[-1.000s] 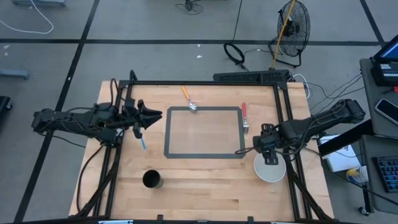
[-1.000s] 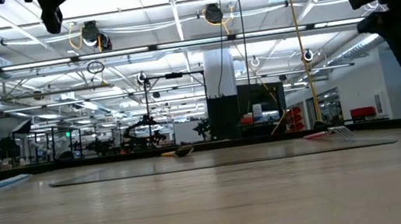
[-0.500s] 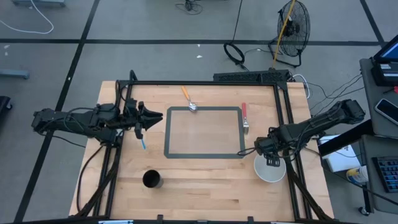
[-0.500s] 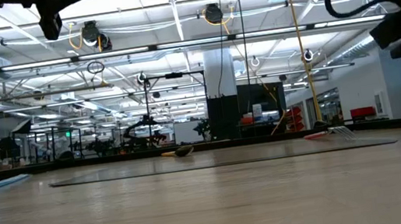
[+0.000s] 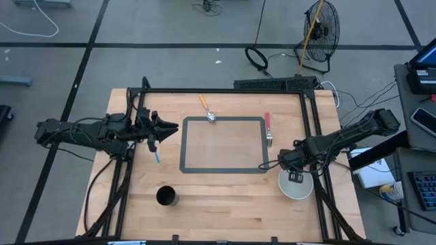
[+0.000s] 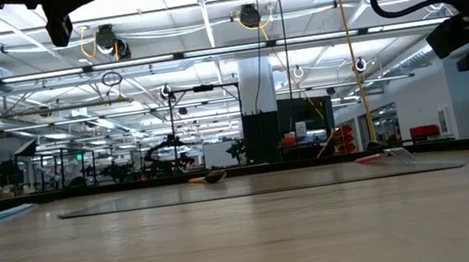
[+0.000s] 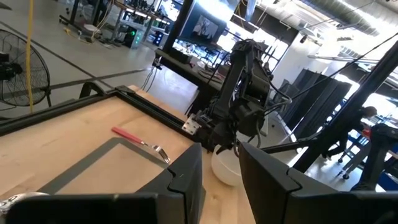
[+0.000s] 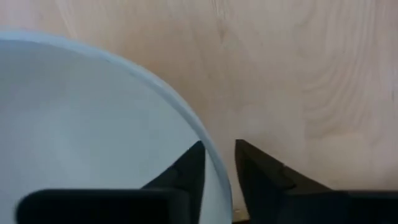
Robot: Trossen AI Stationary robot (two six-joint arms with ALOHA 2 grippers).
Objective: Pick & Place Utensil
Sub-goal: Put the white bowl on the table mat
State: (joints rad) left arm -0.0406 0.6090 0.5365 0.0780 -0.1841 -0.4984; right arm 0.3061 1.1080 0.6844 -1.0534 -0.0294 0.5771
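Observation:
A white bowl [image 5: 297,185] stands on the wooden table at the right, just off a grey-edged mat [image 5: 223,144]. My right gripper [image 5: 294,175] points down over the bowl's far-left rim and is still closing on it. On the table lie a red-handled fork [image 5: 268,128], an orange-handled spoon [image 5: 206,107] and a blue-handled utensil [image 5: 157,156]. Above the table's left side my left gripper [image 5: 174,125] hangs level and open, with nothing between its fingers [image 7: 186,177]. My right gripper [image 8: 219,149] is closing around the bowl's rim [image 8: 202,132] with one finger inside the bowl and one outside. The fingers come from above, pointing down, and lie across the rim. The bowl stands on the table.
A black cup [image 5: 166,197] stands near the front left. A black frame [image 5: 225,90] runs around the table's far and side edges. The mat's middle is bare.
My right gripper has sunk onto the bowl's rim, rolled a little about its own axis, and drawn its fingers closer together around the rim. The bowl has stayed in place.

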